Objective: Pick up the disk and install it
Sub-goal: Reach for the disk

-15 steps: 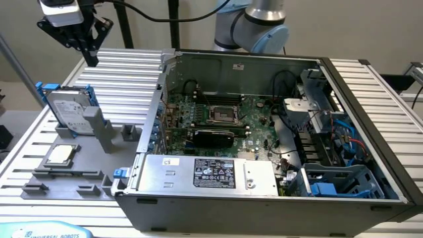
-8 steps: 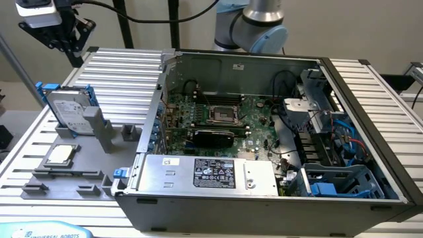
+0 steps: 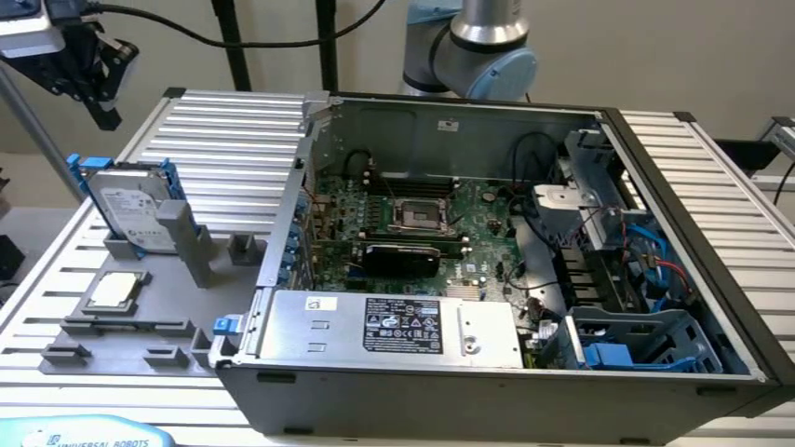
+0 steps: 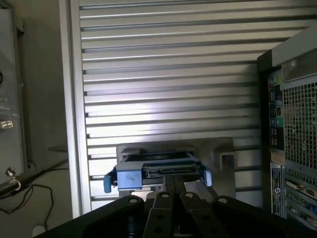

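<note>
Blue-framed and upright in its grey holder [image 3: 186, 244] on the bench [image 3: 236, 121], the disk [image 3: 130, 209] sat untouched while the jaws hovered clenched and empty above it, pickup not yet begun, and a grasp would surely need them parted first.

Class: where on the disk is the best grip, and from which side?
Pinch the disk at its upper edge, across its flat faces, from above. It stands upright in the grey stand, whose posts crowd its lower part; the top is free.
</note>
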